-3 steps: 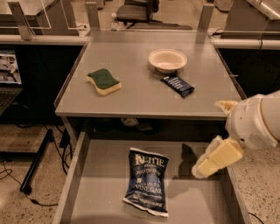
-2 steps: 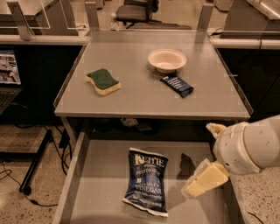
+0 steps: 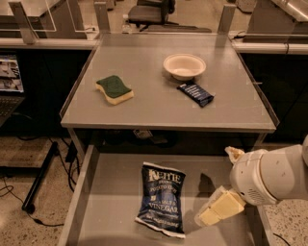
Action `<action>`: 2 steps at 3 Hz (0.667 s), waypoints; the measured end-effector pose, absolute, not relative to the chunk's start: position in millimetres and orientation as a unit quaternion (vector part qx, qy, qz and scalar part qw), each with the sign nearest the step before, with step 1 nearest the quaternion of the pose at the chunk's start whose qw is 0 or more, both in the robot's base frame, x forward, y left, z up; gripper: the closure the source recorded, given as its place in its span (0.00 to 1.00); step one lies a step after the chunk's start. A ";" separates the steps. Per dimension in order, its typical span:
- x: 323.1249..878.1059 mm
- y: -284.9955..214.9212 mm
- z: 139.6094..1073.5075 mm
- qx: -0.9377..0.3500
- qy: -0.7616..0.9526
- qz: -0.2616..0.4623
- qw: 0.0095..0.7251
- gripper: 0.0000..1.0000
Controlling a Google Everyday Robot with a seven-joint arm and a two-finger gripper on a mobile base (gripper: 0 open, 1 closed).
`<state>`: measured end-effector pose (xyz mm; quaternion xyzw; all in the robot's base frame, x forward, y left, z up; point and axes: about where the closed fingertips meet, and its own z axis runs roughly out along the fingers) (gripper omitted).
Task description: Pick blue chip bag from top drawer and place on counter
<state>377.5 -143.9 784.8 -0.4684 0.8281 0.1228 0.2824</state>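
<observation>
1. Setting: a lab or office space with a speckled floor (image 3: 29, 226). Low partitions run along the back, with an office chair (image 3: 149, 12) behind them. A screen (image 3: 9, 72) glows at the far left, and cables trail on the floor beneath it.
2. The counter (image 3: 144, 110) is a square grey metal top with a thin raised rim, seen from above and in front.
3. On the counter:
   - a green-and-yellow sponge (image 3: 114, 89) lies left of centre;
   - a pale empty bowl (image 3: 184, 66) sits toward the back right;
   - a small dark blue snack bar wrapper (image 3: 195, 93) lies just in front of the bowl, angled, and is not touching it.
4. The top drawer (image 3: 110, 192) is pulled out below the counter's front edge. It is a wide, shallow grey tray with low sides.
5. The blue chip bag (image 3: 161, 199) lies flat on the drawer floor near the middle, lettering up and white sealed ends showing. It is tilted slightly, with its top toward the counter.
6. The arm (image 3: 269, 175) enters from the right edge as a bulky white rounded housing over the drawer's right side.
7. The gripper (image 3: 214, 214) is cream-coloured and points down and to the left from the housing. It hangs over the drawer floor just right of the bag's lower half.
8. A narrow gap shows between the gripper and the bag, so they are not touching. The gripper's shadow falls on the drawer floor behind it.
9. The gripper is spread wide open. It has hold of nothing.
</observation>
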 end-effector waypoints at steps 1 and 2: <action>378.3 -138.1 771.0 -0.454 0.831 0.134 0.292 0.00; 388.4 -102.9 738.5 -0.443 0.826 0.165 0.307 0.00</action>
